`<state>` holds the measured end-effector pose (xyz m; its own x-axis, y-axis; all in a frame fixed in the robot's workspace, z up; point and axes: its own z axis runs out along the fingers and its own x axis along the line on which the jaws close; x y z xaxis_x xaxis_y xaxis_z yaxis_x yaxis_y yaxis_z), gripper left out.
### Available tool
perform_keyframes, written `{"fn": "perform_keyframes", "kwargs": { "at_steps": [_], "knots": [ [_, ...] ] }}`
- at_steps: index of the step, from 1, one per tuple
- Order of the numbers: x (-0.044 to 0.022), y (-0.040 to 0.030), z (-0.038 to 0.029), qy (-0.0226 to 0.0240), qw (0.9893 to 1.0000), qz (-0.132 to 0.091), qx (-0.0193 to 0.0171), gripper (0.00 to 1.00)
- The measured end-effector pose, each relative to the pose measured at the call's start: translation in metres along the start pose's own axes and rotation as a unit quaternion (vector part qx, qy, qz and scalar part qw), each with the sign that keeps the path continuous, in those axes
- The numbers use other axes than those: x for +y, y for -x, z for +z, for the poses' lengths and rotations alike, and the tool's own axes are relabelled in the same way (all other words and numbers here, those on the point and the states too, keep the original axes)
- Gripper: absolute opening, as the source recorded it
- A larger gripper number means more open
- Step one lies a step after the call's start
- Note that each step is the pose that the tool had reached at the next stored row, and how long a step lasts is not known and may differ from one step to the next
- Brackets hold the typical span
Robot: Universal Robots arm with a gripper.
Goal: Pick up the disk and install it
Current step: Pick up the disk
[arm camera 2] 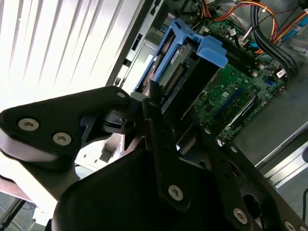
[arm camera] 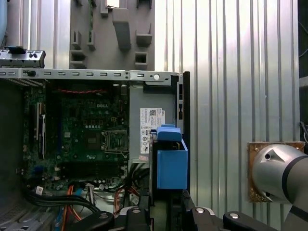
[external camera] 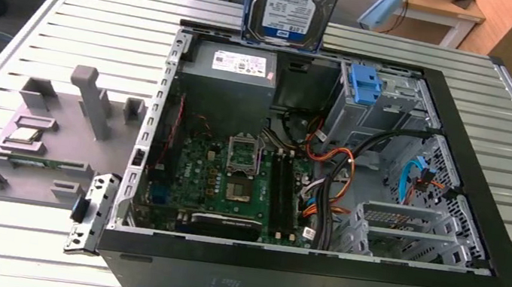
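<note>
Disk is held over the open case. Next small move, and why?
Probably shift toward the exterior view's right: the gripper holds the disk over the power supply, while the drive cage with its blue bracket sits further right.

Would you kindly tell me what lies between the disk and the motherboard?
The grey power supply lies between the disk and the motherboard. This shows in the exterior view and in the first wrist view.
</note>
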<state>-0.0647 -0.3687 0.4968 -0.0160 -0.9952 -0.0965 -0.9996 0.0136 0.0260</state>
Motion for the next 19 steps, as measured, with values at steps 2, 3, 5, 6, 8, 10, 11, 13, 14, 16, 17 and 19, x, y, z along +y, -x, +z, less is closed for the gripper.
{"fn": "perform_keyframes", "kwargs": {
  "at_steps": [2,3,5,6,8,10,11,13,14,16,17,19],
  "knots": [
    [-0.0001,0.0001,0.0000,0.0000,1.0000,0.000,0.0001,0.35],
    [-0.0001,0.0000,0.0000,0.0000,1.0000,0.000,0.0000,0.35],
    [-0.0002,-0.0010,-0.0001,0.0000,1.0000,0.000,0.0001,0.35],
    [-0.0002,-0.0017,-0.0002,0.0000,1.0000,0.000,0.0001,0.35],
    [-0.0003,-0.0038,-0.0004,0.0001,1.0000,0.000,0.0003,0.35],
    [-0.0004,-0.0069,-0.0006,0.0001,1.0000,0.000,0.0002,0.35],
    [-0.0004,-0.0087,-0.0007,0.0001,1.0000,0.000,0.0003,0.35],
    [-0.0006,-0.0128,-0.0010,0.0000,1.0000,0.000,0.0002,0.35],
    [-0.0007,-0.0148,-0.0011,0.0000,1.0000,0.000,0.0002,0.35],
    [-0.0010,-0.0187,-0.0014,0.0001,1.0000,0.000,0.0003,0.35],
    [-0.0011,-0.0209,-0.0015,0.0000,1.0000,0.000,0.0003,0.35],
    [-0.0013,-0.0250,-0.0017,0.0000,1.0000,0.000,0.0004,0.35]
  ]
}}
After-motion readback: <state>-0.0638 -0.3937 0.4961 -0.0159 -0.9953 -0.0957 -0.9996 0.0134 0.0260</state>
